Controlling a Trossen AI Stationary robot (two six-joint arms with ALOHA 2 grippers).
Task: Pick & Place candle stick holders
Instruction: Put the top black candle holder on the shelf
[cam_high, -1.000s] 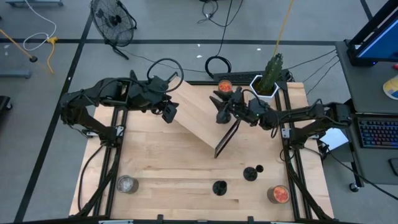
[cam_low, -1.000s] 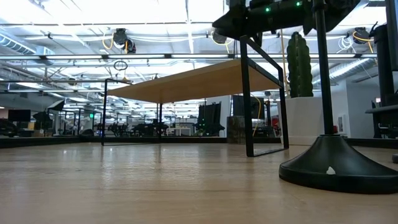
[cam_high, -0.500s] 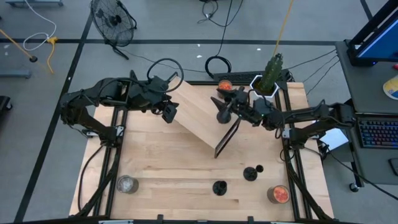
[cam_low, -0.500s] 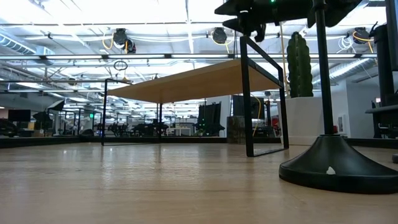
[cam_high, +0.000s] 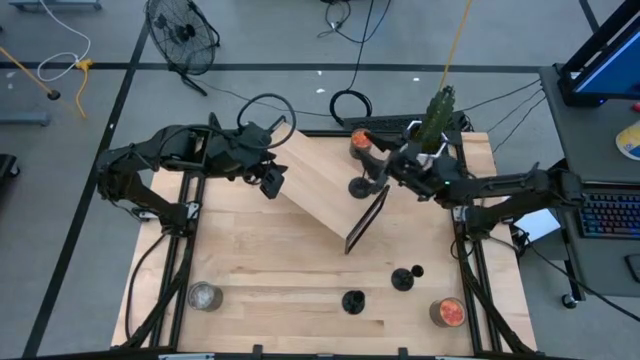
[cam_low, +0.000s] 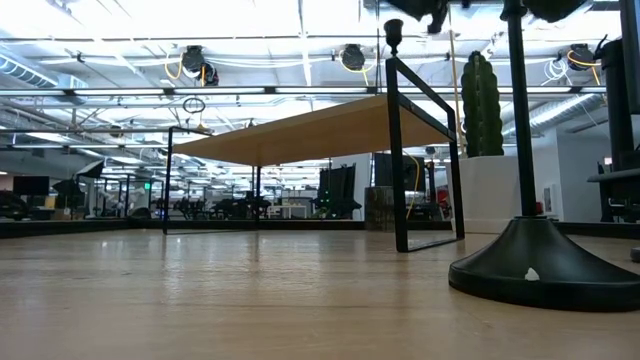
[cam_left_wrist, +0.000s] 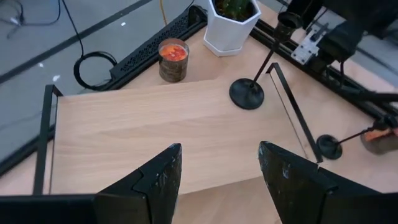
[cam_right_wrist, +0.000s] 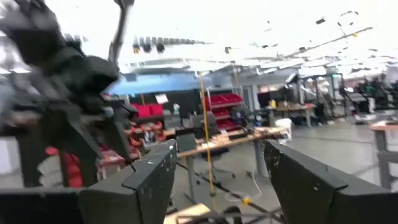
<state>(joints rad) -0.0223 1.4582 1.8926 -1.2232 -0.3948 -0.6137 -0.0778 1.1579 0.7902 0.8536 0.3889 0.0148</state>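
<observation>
Reaching over shelf (cam_high: 320, 190), right gripper (cam_high: 392, 160)

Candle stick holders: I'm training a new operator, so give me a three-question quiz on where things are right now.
1. True or false: a candle stick holder stands on the raised wooden shelf.
2. How many holders stand on the table itself? A one, B two, C four.
3. Fill in: the right gripper, near the shelf holder's top, has its jaws ___. (The left gripper waits over the shelf's other end.)
Key: 1 true; 2 B; 3 open.
</observation>
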